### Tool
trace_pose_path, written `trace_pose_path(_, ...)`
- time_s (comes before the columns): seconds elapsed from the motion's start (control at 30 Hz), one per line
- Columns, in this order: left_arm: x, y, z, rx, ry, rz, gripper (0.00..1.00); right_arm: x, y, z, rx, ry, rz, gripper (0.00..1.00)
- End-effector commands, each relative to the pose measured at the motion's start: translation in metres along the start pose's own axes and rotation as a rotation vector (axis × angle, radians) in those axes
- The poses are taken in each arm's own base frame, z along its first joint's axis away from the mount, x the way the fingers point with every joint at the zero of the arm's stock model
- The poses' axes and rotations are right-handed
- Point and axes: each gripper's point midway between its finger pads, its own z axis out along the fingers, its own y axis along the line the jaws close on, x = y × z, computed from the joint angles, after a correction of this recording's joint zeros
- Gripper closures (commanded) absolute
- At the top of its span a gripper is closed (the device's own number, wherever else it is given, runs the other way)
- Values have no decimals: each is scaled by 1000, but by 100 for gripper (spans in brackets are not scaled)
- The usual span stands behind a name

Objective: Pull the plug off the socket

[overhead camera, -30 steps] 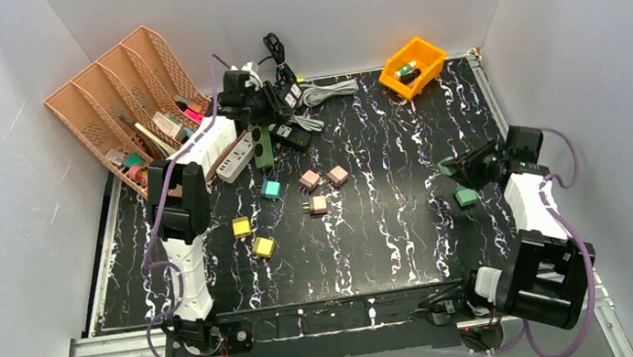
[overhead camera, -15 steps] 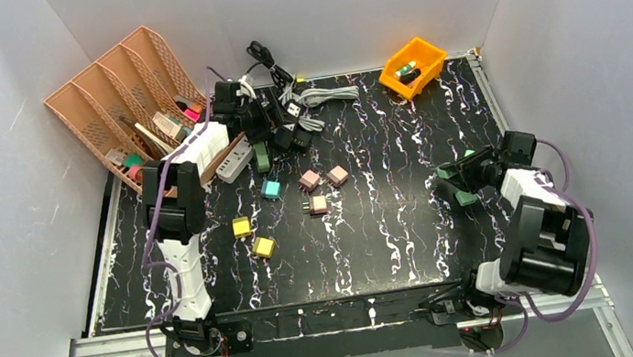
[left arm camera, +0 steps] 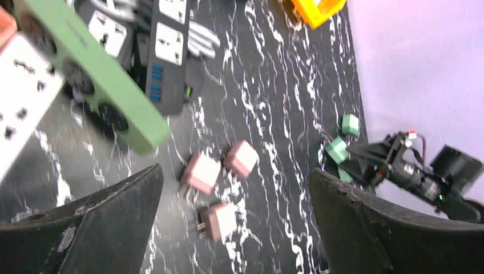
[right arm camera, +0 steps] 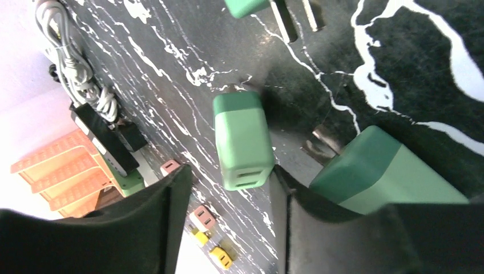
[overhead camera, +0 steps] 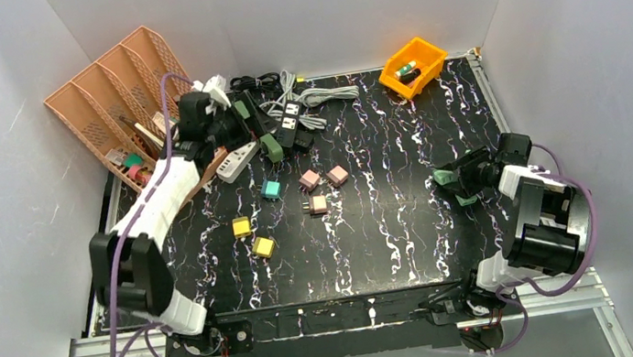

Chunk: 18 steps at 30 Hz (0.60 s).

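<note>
Several plugs (overhead camera: 311, 179) lie loose on the counter (overhead camera: 393, 224), one green plug (right arm camera: 242, 140) free inside the parted right tool (right arm camera: 231, 174) at the right edge, while the left tool (left arm camera: 234, 174) hangs wide open above the green socket strip (left arm camera: 97, 80), which looks emptied

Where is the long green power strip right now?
Top view: the long green power strip sits at the far left, between the white power strip and the black power strip.
</note>
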Motion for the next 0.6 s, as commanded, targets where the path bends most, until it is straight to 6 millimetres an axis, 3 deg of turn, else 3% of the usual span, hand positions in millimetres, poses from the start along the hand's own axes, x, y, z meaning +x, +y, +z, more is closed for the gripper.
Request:
trace_pose_path(0.0,58,-1,-22,-38,32,-31,1,-13,9,3,-19,-33,-54,35)
trace_pose_path(0.17,129,0,-12,-79,-36,37,2,-21,17,0,-22,-49,-93,28)
trace_pose_path(0.37,129,13,15,-192,-145,57,2,-24,55,-24,-86,-86,-156,25)
trace_pose_path(0.57,121,8,54,-221,-258,110,2,-4,98,-51,-182,-126,-263,24)
